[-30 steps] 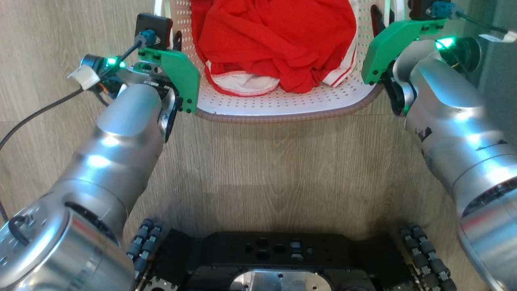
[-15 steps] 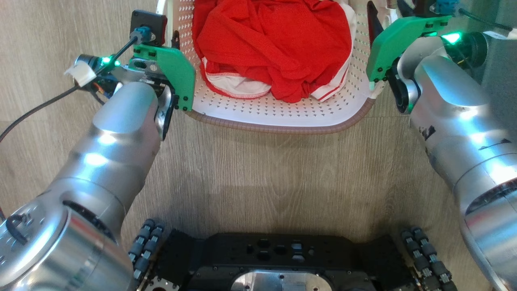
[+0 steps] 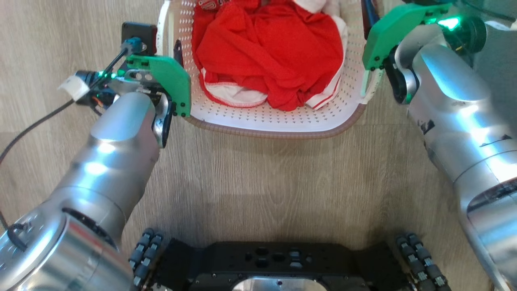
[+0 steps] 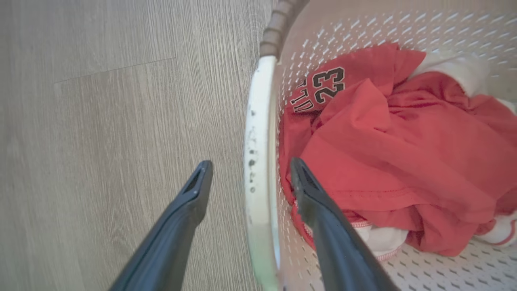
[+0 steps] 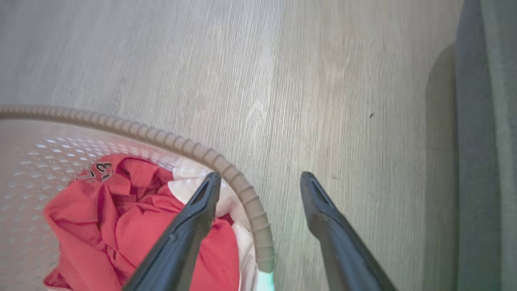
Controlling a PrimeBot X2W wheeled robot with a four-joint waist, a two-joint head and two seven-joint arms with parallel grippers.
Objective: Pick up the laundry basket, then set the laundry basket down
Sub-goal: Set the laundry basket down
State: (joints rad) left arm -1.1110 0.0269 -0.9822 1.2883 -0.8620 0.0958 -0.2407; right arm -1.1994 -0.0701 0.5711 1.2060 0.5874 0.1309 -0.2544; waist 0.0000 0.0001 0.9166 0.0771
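Pale wood-grain floor (image 3: 258, 182) is stretching out under everything I am seeing, with my dark wheeled base (image 3: 274, 262) showing at the bottom of the head view. A grey panel (image 5: 484, 141) is running down the right edge of the right wrist view.

The laundry basket (image 3: 262, 119) is sitting on that floor just ahead of my base, between my two arms. It is holding a crumpled red jersey (image 3: 274, 52), which is taking up most of the inside, and a white garment (image 3: 238, 95) is peeking out from beneath it.

My left gripper (image 4: 249, 163) is hovering over the basket's left side with its fingers spread. They are straddling the white handle (image 4: 258, 121), one finger over the floor outside, the other inside above the jersey, and a gap is showing on each side of the handle.

My right gripper (image 5: 260, 176) is also standing spread, straddling the brown rim (image 5: 226, 165) on the basket's right side, with one finger inside over the clothes and one outside over the floor, neither pressing on it.

The number 23 (image 4: 329, 83) is showing on a fold of the jersey.
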